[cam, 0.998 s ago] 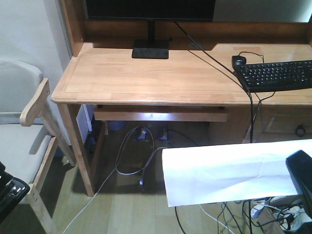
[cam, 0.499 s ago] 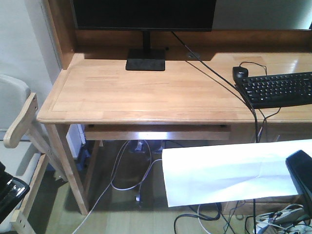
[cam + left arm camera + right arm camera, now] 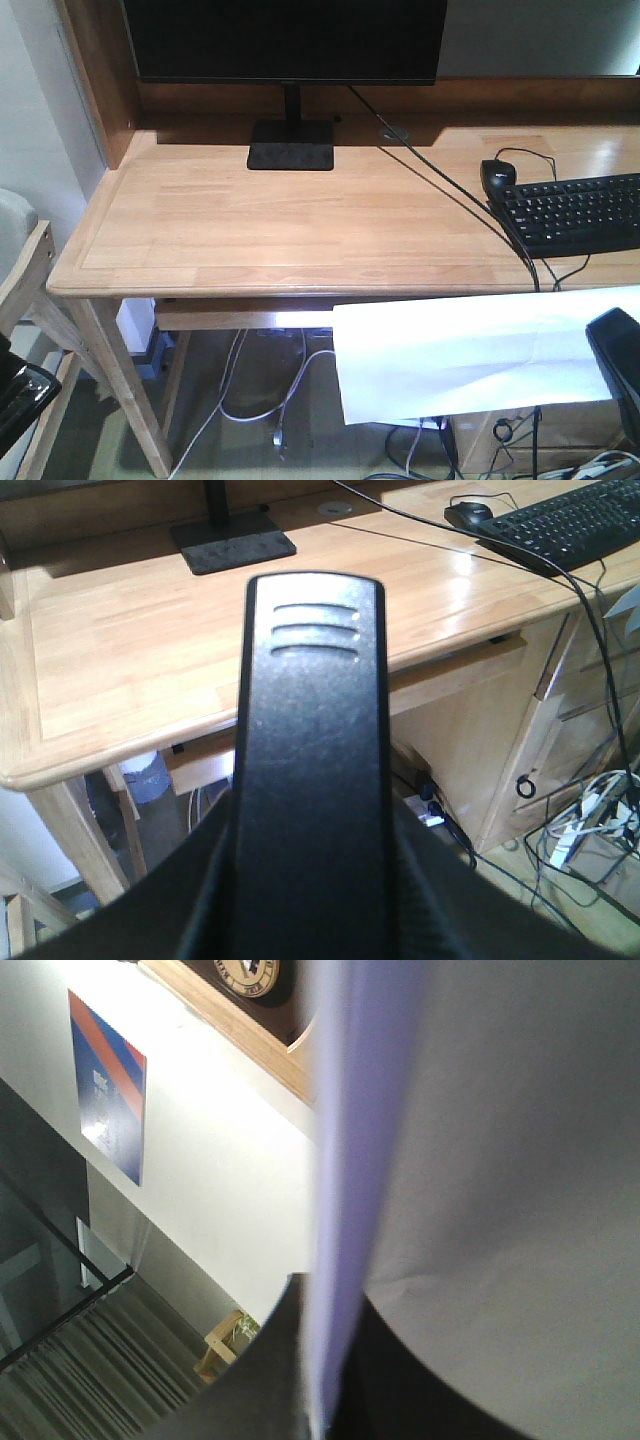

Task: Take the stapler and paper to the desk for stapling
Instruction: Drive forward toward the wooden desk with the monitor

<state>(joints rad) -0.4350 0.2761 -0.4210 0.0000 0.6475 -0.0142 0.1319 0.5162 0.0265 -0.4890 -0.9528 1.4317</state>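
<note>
The black stapler (image 3: 315, 710) fills the middle of the left wrist view, pointing toward the desk (image 3: 130, 650), and my left gripper (image 3: 312, 900) is shut on its sides. In the front view the white paper (image 3: 450, 355) hangs flat in the air below the desk's (image 3: 250, 230) front edge. My right gripper (image 3: 615, 360) is shut on its right end. The right wrist view shows the paper (image 3: 500, 1210) edge-on between the dark fingers (image 3: 250, 1390). Neither thing touches the desk.
On the desk stand a black monitor (image 3: 285, 40) on its base (image 3: 290, 157), a black keyboard (image 3: 575, 212) and a mouse (image 3: 497, 173), with cables trailing over the front edge. A wooden chair arm (image 3: 25, 275) is at the left. Cables and a power strip lie on the floor underneath.
The desk has come closer and lower in the front view and the chair has slid off to the left. The paper and both grippers keep the same places in the picture.
</note>
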